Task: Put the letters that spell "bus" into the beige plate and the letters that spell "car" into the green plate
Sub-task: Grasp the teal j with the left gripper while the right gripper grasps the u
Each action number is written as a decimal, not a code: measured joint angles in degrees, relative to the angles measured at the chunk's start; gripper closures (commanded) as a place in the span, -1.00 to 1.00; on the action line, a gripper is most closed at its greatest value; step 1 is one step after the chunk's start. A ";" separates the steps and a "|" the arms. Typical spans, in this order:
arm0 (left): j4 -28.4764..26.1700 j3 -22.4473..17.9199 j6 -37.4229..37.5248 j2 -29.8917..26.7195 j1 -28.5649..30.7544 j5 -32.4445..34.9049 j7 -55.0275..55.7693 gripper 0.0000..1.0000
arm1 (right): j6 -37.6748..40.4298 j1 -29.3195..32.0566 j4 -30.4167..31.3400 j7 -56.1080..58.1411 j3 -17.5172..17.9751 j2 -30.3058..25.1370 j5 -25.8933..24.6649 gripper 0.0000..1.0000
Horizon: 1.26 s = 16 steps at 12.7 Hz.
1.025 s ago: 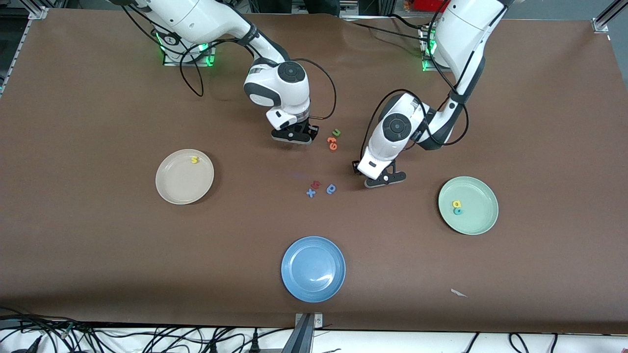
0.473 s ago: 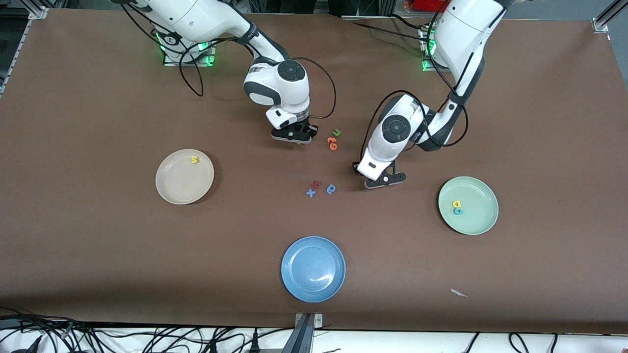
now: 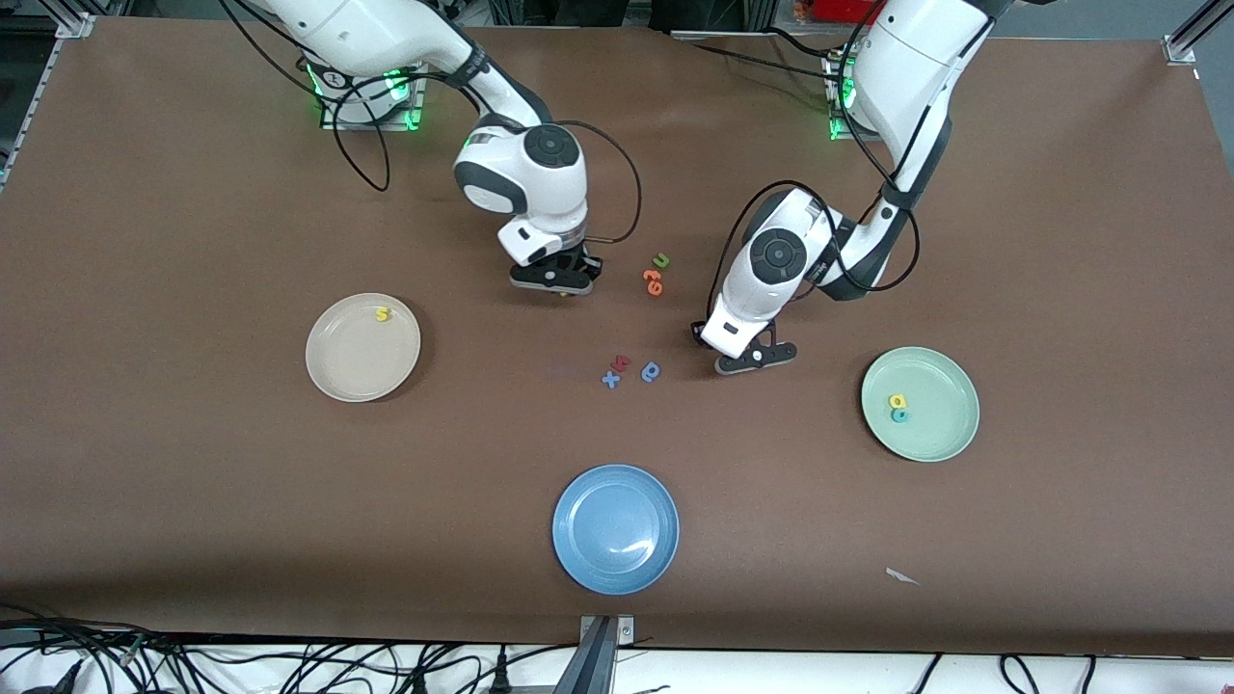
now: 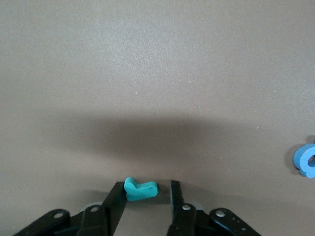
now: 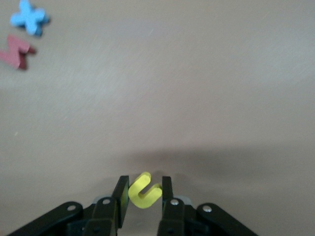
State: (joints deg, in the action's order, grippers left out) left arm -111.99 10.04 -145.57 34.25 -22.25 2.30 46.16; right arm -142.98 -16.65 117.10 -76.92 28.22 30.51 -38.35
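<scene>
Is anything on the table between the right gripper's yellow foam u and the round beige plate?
Nothing visible: bare brown tabletop lies between the right gripper, holding the yellow foam u, and the round beige plate.

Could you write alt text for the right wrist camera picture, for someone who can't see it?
The right gripper has its black jaws shut on a small yellow u above the brown table. A blue x and a red letter lie farther off.

Robotics lab — 2 bench-mounted arms, cables [image 3: 289, 665].

Brown-covered bench [image 3: 193, 501] fills view; tangled black cables [image 3: 289, 665] along white edge nearest front camera; metal frame corners [image 3: 1188, 39] at bases' end.
</scene>
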 measured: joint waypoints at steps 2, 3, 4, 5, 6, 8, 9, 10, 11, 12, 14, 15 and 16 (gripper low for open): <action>0.04 -0.07 0.04 0.02 0.00 0.00 0.00 0.21 | 0.26 5.21 4.27 6.51 1.46 -4.51 0.00 0.71; 0.04 -0.07 0.04 0.02 -0.01 0.00 0.00 0.22 | 0.42 7.49 6.34 10.10 1.73 -6.49 0.00 0.71; 0.04 -0.09 0.05 0.02 -0.01 0.00 0.00 0.23 | 0.50 9.79 8.25 14.05 1.81 -8.26 0.00 0.71; 0.04 -0.12 0.08 0.02 -0.02 0.01 0.00 0.30 | 0.81 12.01 9.67 18.20 1.82 -9.75 0.00 0.70; 0.06 -0.14 0.11 0.03 -0.01 0.16 0.00 0.35 | 2.11 14.08 10.55 22.88 1.82 -11.12 0.00 0.69; 0.26 -0.32 0.10 0.08 -0.01 0.71 0.00 0.50 | 5.73 17.15 10.96 32.42 1.66 -13.64 0.01 0.65; 0.36 -0.33 0.12 0.10 -0.01 0.82 0.00 0.53 | 7.19 18.38 11.03 36.56 1.06 -14.73 0.01 0.65; 0.57 -0.36 0.12 0.10 -0.03 1.01 0.00 0.53 | 7.79 19.11 11.14 40.22 -0.20 -15.50 0.01 0.63; 0.68 -0.39 0.11 0.22 -0.03 1.04 0.00 0.53 | 7.92 19.65 11.25 43.46 -1.73 -15.92 0.01 0.61; 0.68 -0.39 0.11 0.22 -0.03 1.04 0.00 0.53 | 7.92 20.34 11.33 46.15 -3.11 -16.05 0.01 0.55; 0.68 -0.39 0.11 0.22 -0.03 1.05 0.00 0.53 | 7.90 21.25 11.45 48.48 -4.65 -16.04 0.01 0.33; 0.68 -0.40 0.11 0.22 -0.03 1.05 0.00 0.58 | 7.90 21.30 11.50 48.53 -4.74 -16.04 0.07 0.13; 0.77 -0.46 0.23 0.23 -0.03 1.05 -0.01 0.60 | 7.90 21.22 11.52 48.51 -4.68 -16.04 0.80 -0.14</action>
State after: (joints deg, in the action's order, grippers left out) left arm -111.22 9.58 -145.34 34.48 -22.29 3.35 46.16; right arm -135.07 4.57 128.62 -28.42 23.54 14.47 -37.56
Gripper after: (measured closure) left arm 0.714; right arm 0.665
